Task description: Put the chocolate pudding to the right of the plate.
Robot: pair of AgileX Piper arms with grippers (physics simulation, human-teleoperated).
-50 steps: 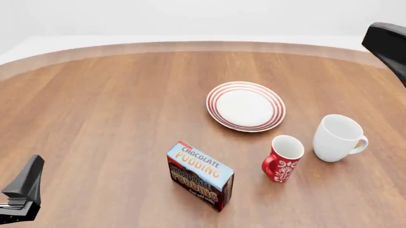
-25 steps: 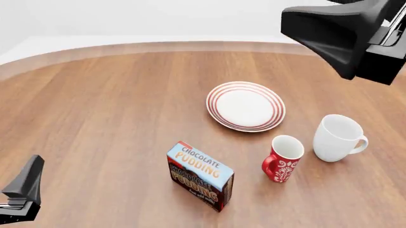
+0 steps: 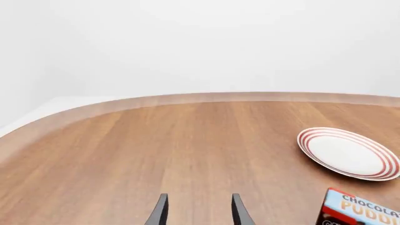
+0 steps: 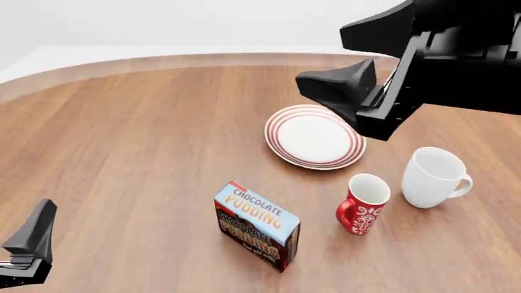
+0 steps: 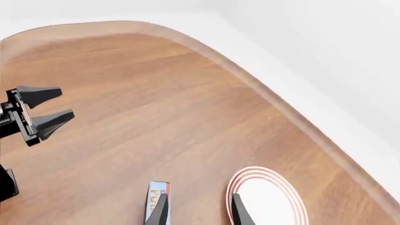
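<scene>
Black right tool (image 4: pixel 346 73) open, empty, above plate (image 4: pixel 315 136), left tool (image 3: pixel 196 215) parted, empty.

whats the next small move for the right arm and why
Probably swing the right hand toward the near side and down over the chocolate pudding. The open hand is high above the plate, holding nothing, while the pudding stands untouched, nearer and to the plate's left. The left hand sits idle, far off.

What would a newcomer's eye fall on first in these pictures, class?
Probably the big black right arm hanging over the far right of the table, its jaws open above the red-ringed plate. Next, the bright chocolate pudding box standing near the front, with a red mug and white mug to its right.
</scene>
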